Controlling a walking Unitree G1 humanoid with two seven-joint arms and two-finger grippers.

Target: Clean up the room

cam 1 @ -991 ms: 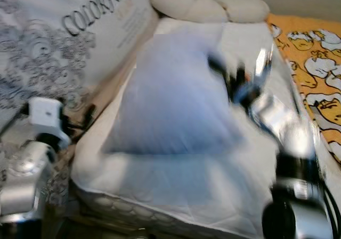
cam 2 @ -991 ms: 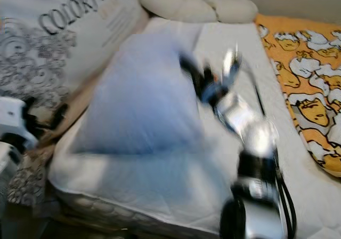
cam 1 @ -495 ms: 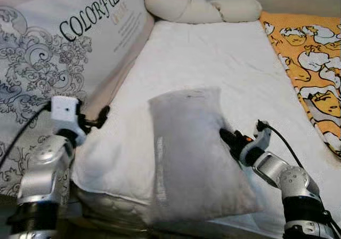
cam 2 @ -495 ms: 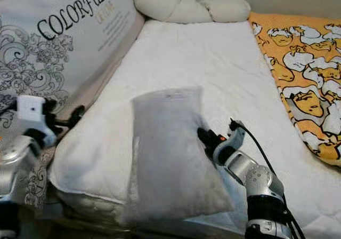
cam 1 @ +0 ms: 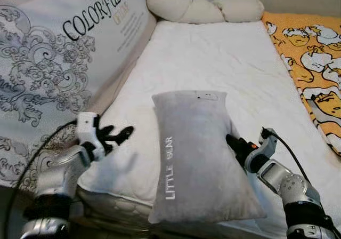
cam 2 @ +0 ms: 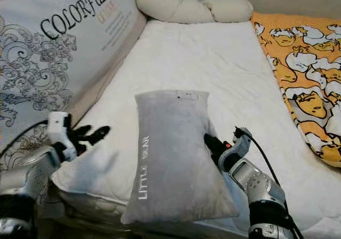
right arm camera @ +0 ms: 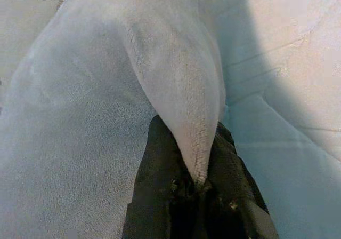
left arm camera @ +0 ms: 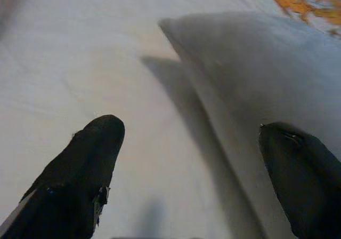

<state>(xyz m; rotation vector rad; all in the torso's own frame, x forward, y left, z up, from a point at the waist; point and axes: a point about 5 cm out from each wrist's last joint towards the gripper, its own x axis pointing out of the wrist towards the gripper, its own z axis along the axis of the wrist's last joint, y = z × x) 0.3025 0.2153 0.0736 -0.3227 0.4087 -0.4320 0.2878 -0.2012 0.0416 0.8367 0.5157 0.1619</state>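
Note:
A grey pillow [cam 1: 194, 153] printed "LITTLE BEAR" lies lengthwise on the white bed [cam 1: 213, 63], its near end at the mattress's front edge. My right gripper [cam 1: 233, 143] is shut on the pillow's right side seam; in the right wrist view the grey fabric edge [right arm camera: 194, 143] is pinched between the black fingers [right arm camera: 160, 196]. Over the bed's near left part my left gripper [cam 1: 120, 135] stands open a short way left of the pillow. The left wrist view shows its spread fingertips [left arm camera: 90, 153] above the white sheet, with the pillow [left arm camera: 256, 63] ahead.
A large cushion [cam 1: 64, 52] printed "COLORFUL" leans along the bed's left side. A cream knotted bolster [cam 1: 205, 7] lies at the head. An orange cartoon-print blanket [cam 1: 314, 57] covers the right side. The middle of the mattress is bare white sheet.
The pillow, swinging and blurred a second ago, has come down onto the bed's near end, still in my right gripper. My left arm has moved down and right toward the pillow.

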